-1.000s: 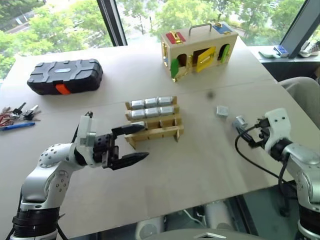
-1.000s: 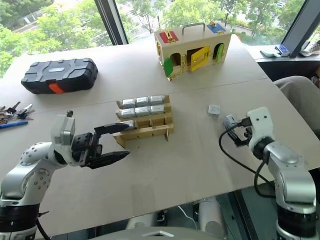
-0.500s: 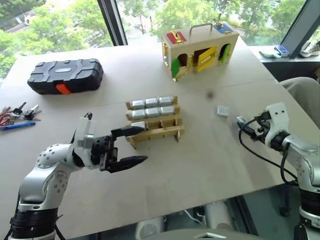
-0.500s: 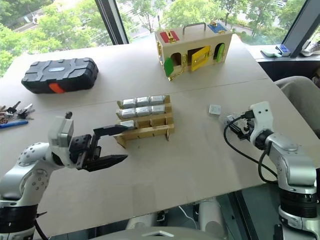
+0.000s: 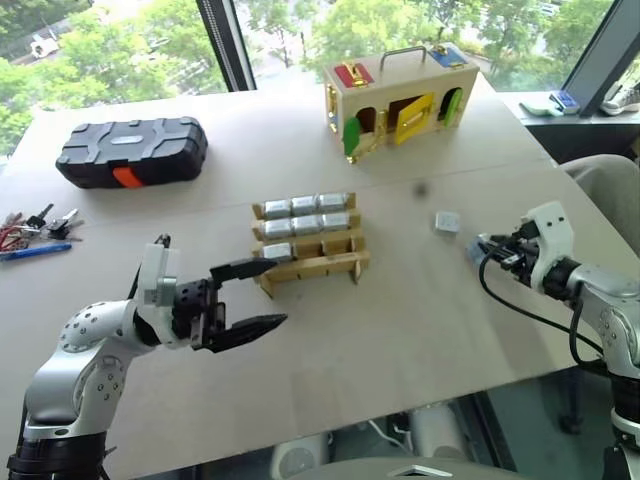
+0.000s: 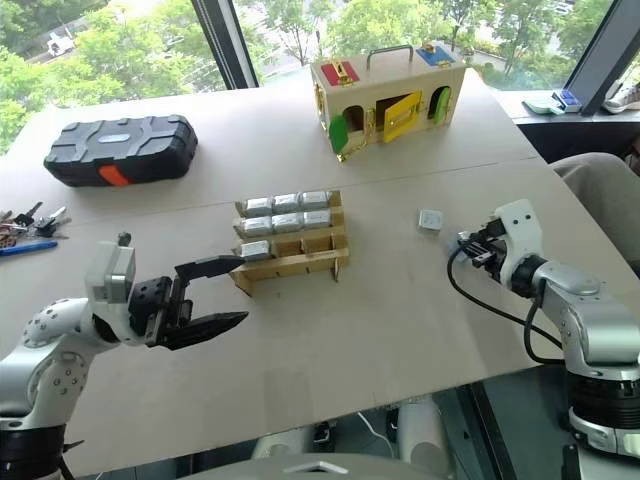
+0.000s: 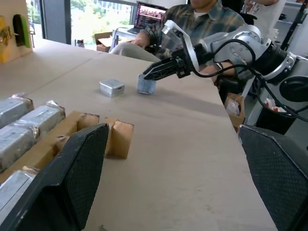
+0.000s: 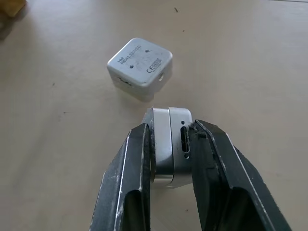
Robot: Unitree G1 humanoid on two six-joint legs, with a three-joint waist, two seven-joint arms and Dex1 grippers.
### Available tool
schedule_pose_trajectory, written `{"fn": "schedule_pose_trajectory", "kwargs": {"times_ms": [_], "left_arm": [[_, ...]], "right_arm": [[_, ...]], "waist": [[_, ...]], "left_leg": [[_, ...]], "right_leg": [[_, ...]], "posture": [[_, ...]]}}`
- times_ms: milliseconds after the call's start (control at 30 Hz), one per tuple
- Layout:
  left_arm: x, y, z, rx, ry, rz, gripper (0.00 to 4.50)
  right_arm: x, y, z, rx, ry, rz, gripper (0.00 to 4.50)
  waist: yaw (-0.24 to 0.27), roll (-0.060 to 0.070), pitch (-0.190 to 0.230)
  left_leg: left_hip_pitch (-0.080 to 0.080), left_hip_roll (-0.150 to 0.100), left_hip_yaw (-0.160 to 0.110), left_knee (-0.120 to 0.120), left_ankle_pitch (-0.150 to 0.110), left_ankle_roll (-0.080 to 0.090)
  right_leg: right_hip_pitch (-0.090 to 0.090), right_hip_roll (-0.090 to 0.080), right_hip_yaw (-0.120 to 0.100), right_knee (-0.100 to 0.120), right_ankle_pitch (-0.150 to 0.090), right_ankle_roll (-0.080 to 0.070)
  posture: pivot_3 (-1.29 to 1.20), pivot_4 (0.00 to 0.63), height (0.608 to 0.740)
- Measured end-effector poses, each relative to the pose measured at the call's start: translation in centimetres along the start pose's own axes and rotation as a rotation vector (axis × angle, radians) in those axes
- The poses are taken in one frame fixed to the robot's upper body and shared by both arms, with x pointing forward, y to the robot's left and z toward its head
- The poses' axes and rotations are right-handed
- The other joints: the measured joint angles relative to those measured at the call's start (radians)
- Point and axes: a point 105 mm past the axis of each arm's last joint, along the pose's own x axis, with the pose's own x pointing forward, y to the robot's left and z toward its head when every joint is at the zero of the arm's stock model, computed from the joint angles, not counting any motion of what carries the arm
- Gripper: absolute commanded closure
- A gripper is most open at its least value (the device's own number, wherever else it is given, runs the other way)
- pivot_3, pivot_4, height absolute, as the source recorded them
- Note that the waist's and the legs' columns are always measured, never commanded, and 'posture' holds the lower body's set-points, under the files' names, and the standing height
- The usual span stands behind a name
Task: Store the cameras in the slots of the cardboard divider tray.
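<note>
Right now we see the cardboard divider tray (image 5: 310, 243) standing mid-table, a stepped tan rack three slots across. Its back row holds three cameras (image 5: 305, 205) side by side, and the middle row holds three more (image 5: 307, 225). In the front row one camera (image 5: 278, 251) sits in the slot at the robot's left — the other two front slots show bare cardboard.

Our right gripper (image 8: 169, 144) is clenched on a camera (image 8: 171, 139), which stands on edge between the two black fingers, a port on its narrow face turned toward the wrist view. Whether it rests on the table or is just off it we cannot tell. Just beside it, another loose camera (image 8: 139, 69) lies flat on the table (image 5: 400, 330), well to the right of the tray.

Our left gripper (image 5: 248, 296) hangs above the table near the tray's front left corner, fingers spread wide and grasping nothing.

Farther back stands a wooden box (image 5: 400, 90) with coloured doors and a metal handle — some doors are ajar. A closed black plastic case (image 5: 130, 150) lies at the far left, with a bunch of keys (image 5: 35, 228) near the left edge.
</note>
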Motion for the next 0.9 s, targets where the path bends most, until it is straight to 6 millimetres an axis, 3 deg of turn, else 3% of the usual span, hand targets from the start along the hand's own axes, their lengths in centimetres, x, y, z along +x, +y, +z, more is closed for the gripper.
{"fn": "schedule_pose_trajectory", "kwargs": {"times_ms": [433,667,900], "left_arm": [[-0.1,0.1,-0.3,0.011,-0.007,0.035,0.0],[-0.1,0.0,-0.3,0.026,-0.006,0.025,0.0],[-0.3,-0.1,-0.5,0.019,-0.004,0.021,0.0]], "right_arm": [[0.5,1.7,0.4,-0.107,0.008,0.067,3.88],[1.0,2.7,-0.7,-0.139,0.051,0.096,0.68],[1.1,2.8,-0.7,-0.131,0.046,0.093,0.68]], "waist": [[0.001,0.0,0.0],[0.003,0.0,0.0],[0.006,0.0,0.0]], "left_leg": [[0.0,0.0,0.0,0.0,0.0,0.0],[0.0,0.0,0.0,0.0,0.0,0.0],[0.0,0.0,0.0,0.0,0.0,0.0]], "right_leg": [[0.0,0.0,0.0,0.0,0.0,0.0],[0.0,0.0,0.0,0.0,0.0,0.0],[0.0,0.0,0.0,0.0,0.0,0.0]], "posture": [[0.0,0.15,0.74],[0.0,0.15,0.74],[0.0,0.15,0.74]]}}
